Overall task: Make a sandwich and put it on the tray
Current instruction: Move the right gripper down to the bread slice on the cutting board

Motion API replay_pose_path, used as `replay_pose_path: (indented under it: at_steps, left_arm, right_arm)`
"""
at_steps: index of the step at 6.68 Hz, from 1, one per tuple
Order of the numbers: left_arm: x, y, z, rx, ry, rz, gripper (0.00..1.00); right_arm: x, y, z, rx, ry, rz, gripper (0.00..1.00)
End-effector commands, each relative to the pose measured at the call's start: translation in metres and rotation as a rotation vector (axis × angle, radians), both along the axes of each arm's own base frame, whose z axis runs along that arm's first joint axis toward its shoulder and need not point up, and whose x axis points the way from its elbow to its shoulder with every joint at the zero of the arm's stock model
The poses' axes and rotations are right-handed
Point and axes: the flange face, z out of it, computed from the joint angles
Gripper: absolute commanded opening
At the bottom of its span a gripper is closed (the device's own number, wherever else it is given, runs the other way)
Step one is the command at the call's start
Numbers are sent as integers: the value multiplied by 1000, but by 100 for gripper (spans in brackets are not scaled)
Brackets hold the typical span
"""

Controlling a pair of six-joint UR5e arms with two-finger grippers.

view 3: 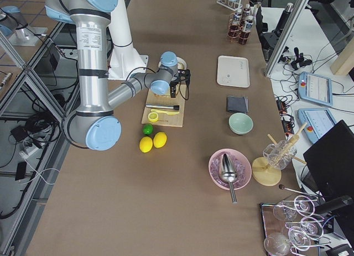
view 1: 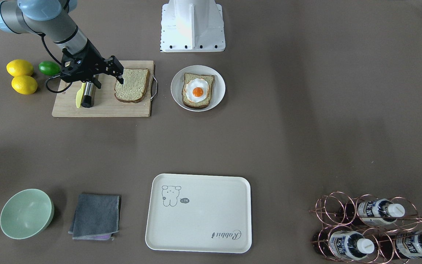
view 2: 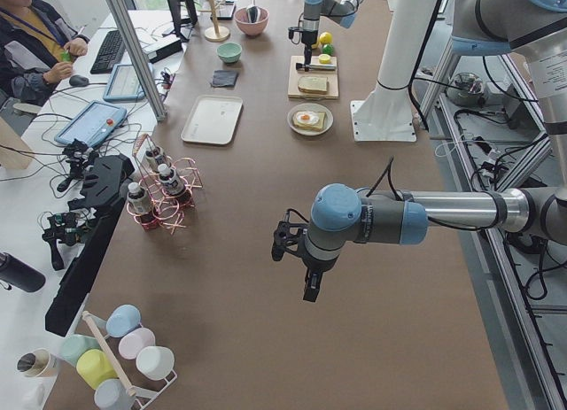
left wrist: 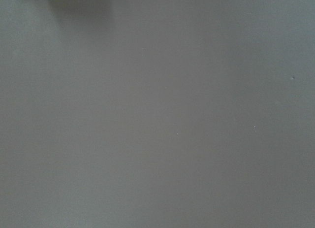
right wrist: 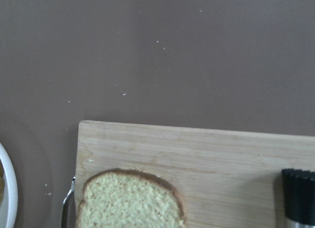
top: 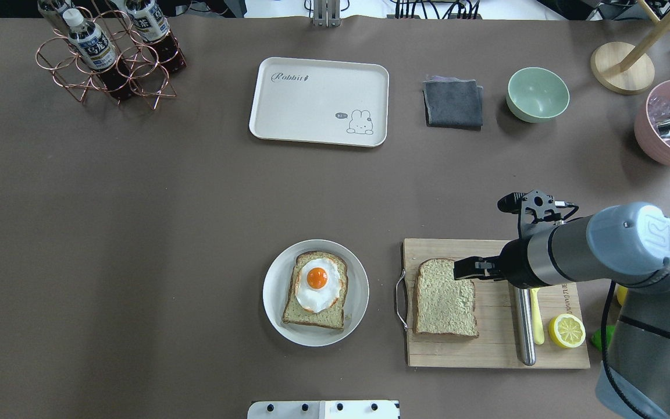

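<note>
Two slices yet to meet: the top one wants lifting

One plain slice (top: 445, 299) lies flat on the cutting board (top: 498, 349), nearest the robot, with a knife (top: 524, 326) just beside it. A flat slice gives little to pinch. My judgement is that the right hand (view 1: 108, 84) should shift to straddle one crust edge, sink until its fingertips nearly meet the wood, then close gently and lift level. Beside the board, on the round plate (top: 269, 291), the other slice (top: 312, 317) already carries the egg (top: 317, 285); the plain slice should come down square over it. Farthest off, the tray (top: 312, 110) holds nothing of the sandwich.

The right arm reaches in over the board, its wrist bent so the hand points down. It is released, with one finger over the slice's crust edge and the other towards the knife. The left hand (view 2: 307, 290) hangs over the table, well apart from the food — released.
</note>
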Motion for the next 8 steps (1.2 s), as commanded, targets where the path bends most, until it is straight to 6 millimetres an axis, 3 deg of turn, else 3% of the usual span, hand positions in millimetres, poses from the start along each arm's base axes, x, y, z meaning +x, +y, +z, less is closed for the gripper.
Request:
replay_pose_path:
  at_steps: [1, 5, 8]
  left_arm:
    - [0, 0, 0, -1, 0, -1, 98]
    - [0, 1, 2, -4, 0, -1, 98]
    - [-1, 0, -1, 4, 0, 0, 98]
  right_arm:
    - [-18, 26, -2, -19, 36, 7, 68]
    - [-29, 25, 14, -34, 63, -1, 65]
    - [-27, 25, 17, -54, 65, 4, 48]
